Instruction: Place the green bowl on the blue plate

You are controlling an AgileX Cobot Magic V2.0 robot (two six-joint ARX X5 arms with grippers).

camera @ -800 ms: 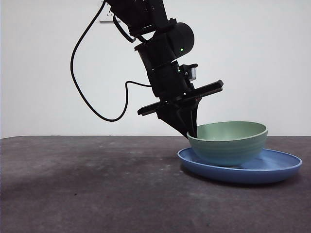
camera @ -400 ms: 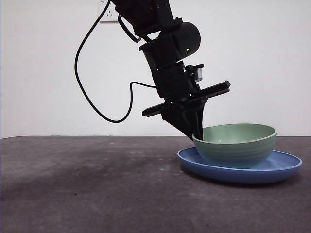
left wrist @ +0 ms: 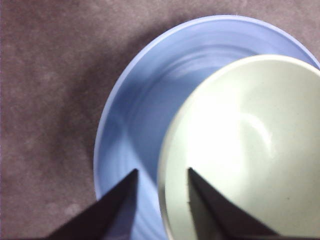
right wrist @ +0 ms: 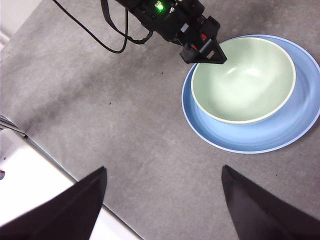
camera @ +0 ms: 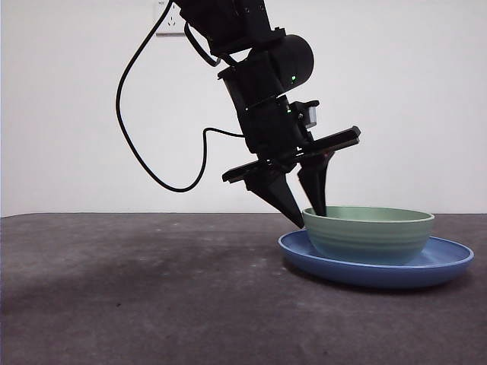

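The pale green bowl (camera: 369,236) sits level inside the blue plate (camera: 373,271), toward the plate's left side. My left gripper (camera: 308,215) is open and straddles the bowl's near-left rim, one jaw outside the wall and one just over the inside. In the left wrist view the bowl (left wrist: 245,150) and the plate (left wrist: 135,115) fill the picture, with the rim lying between the spread jaws of the left gripper (left wrist: 162,170). My right gripper (right wrist: 164,169) is open, high above the table, empty, and looks down on the bowl (right wrist: 242,80), the plate (right wrist: 260,137) and the left gripper (right wrist: 205,52).
A dark grey mat (camera: 137,289) covers the table. Its edge and a white surface (right wrist: 35,200) show in the right wrist view. The left arm's black cable (camera: 133,144) loops in the air to the left of the arm.
The left gripper's jaws have opened and let go of the bowl's rim. The bowl, tilted before, now rests level on the plate.
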